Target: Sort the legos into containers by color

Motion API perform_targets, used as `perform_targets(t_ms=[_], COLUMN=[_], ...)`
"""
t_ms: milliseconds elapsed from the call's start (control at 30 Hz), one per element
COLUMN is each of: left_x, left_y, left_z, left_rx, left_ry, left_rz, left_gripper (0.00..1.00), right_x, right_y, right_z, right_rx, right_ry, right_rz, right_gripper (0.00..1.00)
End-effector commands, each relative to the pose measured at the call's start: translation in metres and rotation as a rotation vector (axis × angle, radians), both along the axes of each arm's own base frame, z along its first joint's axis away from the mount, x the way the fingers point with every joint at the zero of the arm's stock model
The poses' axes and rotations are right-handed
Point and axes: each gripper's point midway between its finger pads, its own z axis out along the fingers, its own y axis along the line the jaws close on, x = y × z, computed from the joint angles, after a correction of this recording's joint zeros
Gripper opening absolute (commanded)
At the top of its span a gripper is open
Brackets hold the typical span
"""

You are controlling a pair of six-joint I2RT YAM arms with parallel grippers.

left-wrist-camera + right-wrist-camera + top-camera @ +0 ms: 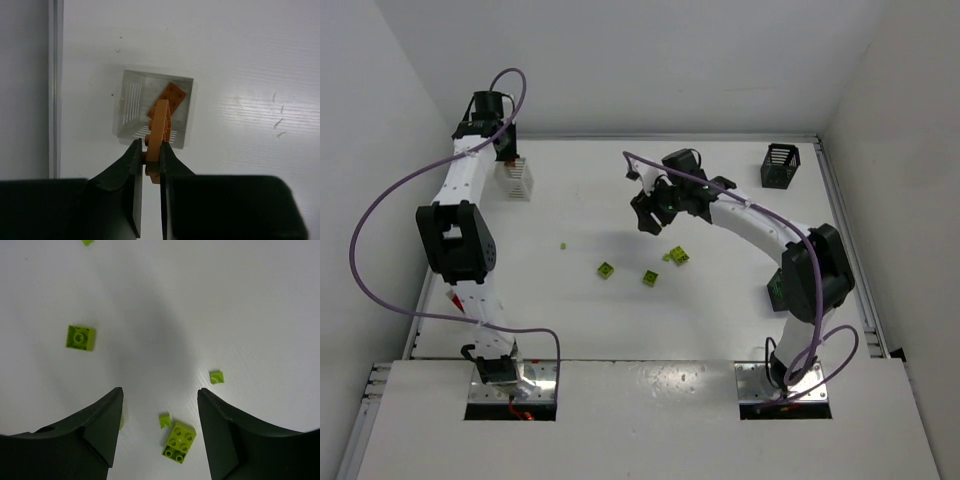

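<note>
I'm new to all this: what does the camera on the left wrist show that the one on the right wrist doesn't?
Only the left wrist view: the left end effector pinching an orange brick over a white basket, where a second orange piece already lies.
Only the right wrist view: the right end effector, open, above loose yellow-green bricks lying on the table.
Both: the same white table, and each camera's own black end effector along the bottom edge.

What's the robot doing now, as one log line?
left jaws: shut on orange lego, above white basket | right jaws: open, over loose yellow-green legos
</note>
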Motion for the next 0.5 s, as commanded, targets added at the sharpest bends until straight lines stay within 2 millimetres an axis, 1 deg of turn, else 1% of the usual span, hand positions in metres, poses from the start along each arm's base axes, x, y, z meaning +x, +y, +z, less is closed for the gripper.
perform_targets(t_ms=[0, 33, 100, 133, 167, 200, 233, 267, 300, 333, 367, 400, 433, 467], left_x=[0.009, 0.009, 0.009, 0.009, 0.009, 0.009, 0.008, 0.006, 0.005, 0.004, 0.004, 0.003, 0.0, -0.001], left_y=[0.015, 0.017, 0.018, 0.018, 0.02, 0.02, 0.02, 0.02, 0.017, 0.017, 0.019, 0.016, 0.015, 0.012], left_z=[0.026, 0.021, 0.021, 0.016, 0.016, 0.016, 0.022, 0.018, 0.027, 0.032, 0.034, 0.039, 0.055, 0.061], left_rx=[0.09, 0.097, 0.104, 0.104, 0.111, 0.111, 0.112, 0.111, 0.102, 0.102, 0.083, 0.061, 0.029, -0.034], left_ry=[-0.053, -0.042, -0.041, -0.032, -0.031, -0.031, -0.042, -0.031, -0.055, -0.066, -0.079, -0.095, -0.134, -0.163], left_rz=[0.054, 0.062, 0.069, 0.069, 0.077, 0.077, 0.078, 0.077, 0.067, 0.067, 0.079, 0.076, 0.076, 0.087], left_gripper=[0.11, 0.13, 0.21, 0.24, 0.38, 0.48, 0.57, 0.63, 0.7, 0.74, 0.78, 0.81, 0.81, 0.81], right_x=[0.017, 0.018, 0.024, 0.03, 0.034, 0.036, 0.041, 0.041, 0.042, 0.039, 0.034, 0.03, 0.026, 0.021], right_y=[-0.013, -0.014, -0.023, -0.026, -0.031, -0.037, -0.035, -0.043, -0.043, -0.043, -0.048, -0.048, -0.047, -0.047], right_z=[0.014, 0.01, 0.01, 0.011, 0.005, 0.003, 0.006, -0.001, 0.008, 0.003, 0.001, 0.0, 0.0, -0.002], right_rx=[0.027, 0.031, 0.032, 0.026, 0.015, 0.008, 0.017, -0.004, 0.023, 0.0, -0.017, -0.022, -0.018, -0.024], right_ry=[0.011, 0.024, 0.031, 0.015, 0.025, 0.035, 0.033, 0.066, 0.073, 0.071, 0.096, 0.105, 0.113, 0.129], right_rz=[-0.064, -0.063, -0.101, -0.131, -0.157, -0.183, -0.189, -0.205, -0.17, -0.114, -0.099, -0.082, -0.059, -0.04], right_gripper=[0.61, 0.61, 0.63, 0.64, 0.64, 0.67, 0.67, 0.67, 0.68, 0.68, 0.68, 0.68, 0.68, 0.68])
